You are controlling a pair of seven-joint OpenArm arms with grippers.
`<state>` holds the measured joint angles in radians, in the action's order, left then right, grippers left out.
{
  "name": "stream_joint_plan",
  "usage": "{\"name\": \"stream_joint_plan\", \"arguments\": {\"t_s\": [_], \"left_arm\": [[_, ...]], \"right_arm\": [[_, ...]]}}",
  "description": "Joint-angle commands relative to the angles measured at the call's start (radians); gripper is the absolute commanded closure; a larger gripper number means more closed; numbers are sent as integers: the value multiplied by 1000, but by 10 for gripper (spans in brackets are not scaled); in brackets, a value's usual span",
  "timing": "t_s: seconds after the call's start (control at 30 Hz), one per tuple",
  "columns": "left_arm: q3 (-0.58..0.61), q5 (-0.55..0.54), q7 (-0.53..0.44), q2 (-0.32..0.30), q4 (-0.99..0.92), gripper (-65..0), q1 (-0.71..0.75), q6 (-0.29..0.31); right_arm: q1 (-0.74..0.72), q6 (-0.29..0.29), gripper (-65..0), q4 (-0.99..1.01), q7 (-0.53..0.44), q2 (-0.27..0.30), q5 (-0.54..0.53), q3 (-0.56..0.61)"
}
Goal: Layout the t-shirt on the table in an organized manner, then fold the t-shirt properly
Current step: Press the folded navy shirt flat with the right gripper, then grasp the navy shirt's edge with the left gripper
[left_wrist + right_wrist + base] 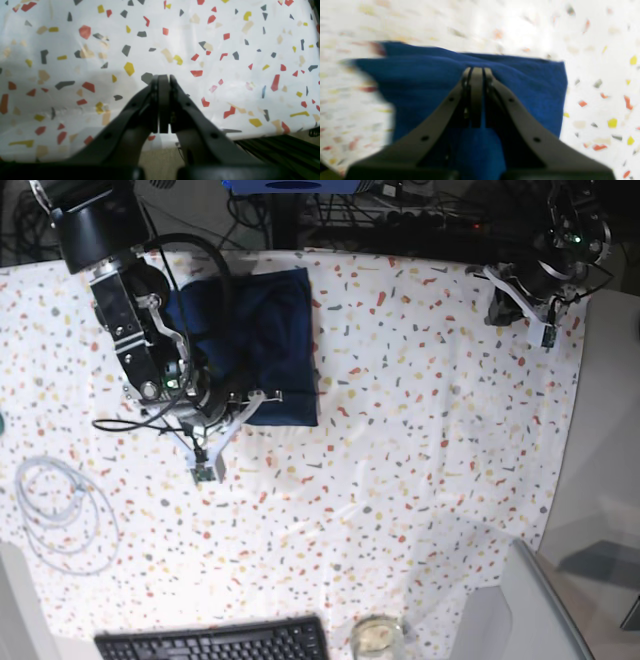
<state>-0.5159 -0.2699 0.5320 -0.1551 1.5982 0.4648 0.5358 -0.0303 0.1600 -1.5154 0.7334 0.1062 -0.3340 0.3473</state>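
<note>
The navy t-shirt (285, 340) lies folded into a rectangle at the back left of the speckled table (420, 430). My right gripper (268, 394) sits at the shirt's near edge. In the right wrist view the right gripper (477, 68) is shut, and the t-shirt (532, 87) bunches toward its tip, with a blue sliver showing between the fingers. The left side of that view is blurred. My left gripper (500, 302) hovers at the table's far right corner. In the left wrist view the left gripper (163, 76) is shut and empty over bare table (225, 50).
A coiled white cable (60, 505) lies at the left edge. A black keyboard (210, 642) and a small glass dish (377, 637) sit at the front edge. A plain grey surface (520, 610) borders the front right. A dark frame (275, 147) runs beyond the table edge.
</note>
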Motion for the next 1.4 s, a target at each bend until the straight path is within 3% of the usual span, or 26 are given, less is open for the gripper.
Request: {"name": "stream_joint_plan", "arguments": {"t_s": [0.0,0.1,0.33,0.6,0.77,0.87,1.0,1.13,1.17,1.27,1.33,1.37], "left_arm": [[-3,-13,-17,-11,14,0,-1,5],[-3,-13,-17,-11,14,0,-1,5],[-3,-13,-17,-11,14,0,-1,5],[10,-19,-16,-10,20,0,1,5],[79,-21,-16,38,104,0,22,10],[164,-25,-16,96,189,0,35,11],[293,-159,-16,117,167,0,16,11],[374,-369,-16,70,129,0,-2,11],[391,-400,-16,59,123,-82,-8,11],[437,-449,-20,38,57,-471,-50,11],[471,-449,-20,41,-3,-645,-94,11],[494,-449,-22,42,-31,-650,-119,11]], "right_arm": [[-10,-1,-12,-50,-4,0,-3,-4],[10,-1,-12,-99,61,17,-3,-64],[33,-4,-12,-50,62,26,-1,-190],[23,-6,-12,66,-21,26,-1,-202],[114,-6,-12,-164,-27,53,-7,-287],[175,-6,-12,-282,-27,53,-7,-356],[206,-7,-12,-287,-22,60,-7,-382],[244,-7,-14,-288,-27,103,-7,-374],[249,-7,-14,-287,-27,106,-7,-377],[272,-7,-14,-287,-28,112,-7,-382],[278,-7,-14,-287,-28,126,-7,-382],[283,-7,-14,-287,-28,135,-7,-382]]}}
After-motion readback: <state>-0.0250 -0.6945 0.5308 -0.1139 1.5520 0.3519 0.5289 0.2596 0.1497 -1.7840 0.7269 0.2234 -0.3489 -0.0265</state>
